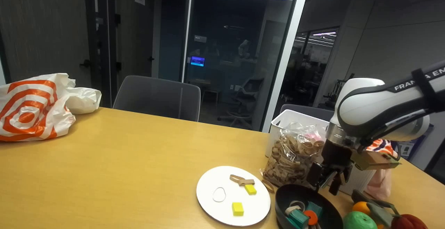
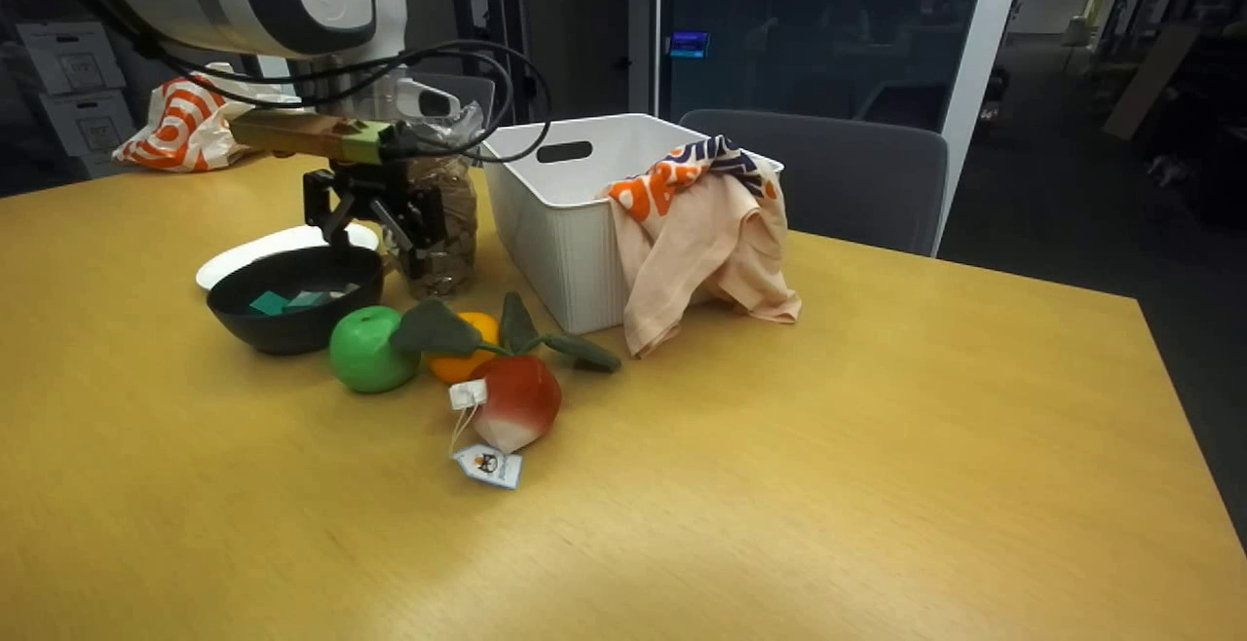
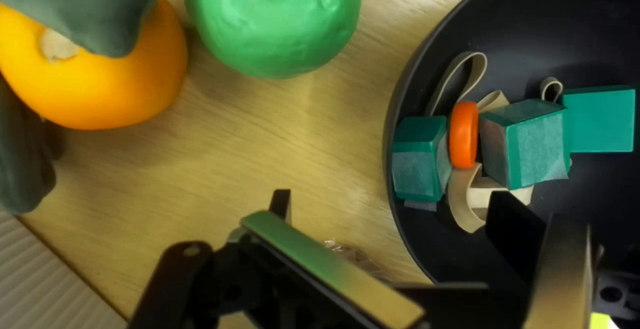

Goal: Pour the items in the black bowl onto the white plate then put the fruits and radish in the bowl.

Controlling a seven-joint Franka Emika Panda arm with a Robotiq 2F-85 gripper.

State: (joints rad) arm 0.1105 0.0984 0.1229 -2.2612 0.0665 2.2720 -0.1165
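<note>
The black bowl (image 1: 330,210) stands upright, holding teal blocks (image 3: 535,144), an orange ring (image 3: 463,135) and tan bands. The white plate (image 1: 208,204) beside it bears yellow blocks (image 1: 237,208) and a few bands. A green apple (image 2: 372,351), an orange (image 2: 468,358) and a red-white radish (image 2: 518,402) with grey-green leaves lie next to the bowl. My gripper (image 3: 395,214) is open and empty above the bowl's rim, one finger over the bowl and one outside it. In both exterior views the gripper (image 2: 375,222) hangs over the bowl's edge; contact cannot be told.
A clear bag of tan bands (image 1: 292,159) stands close behind the bowl and gripper. A white bin (image 2: 555,251) with a peach cloth (image 2: 701,251) over its edge is beside it. A white-orange plastic bag (image 1: 31,110) lies at the table's far end.
</note>
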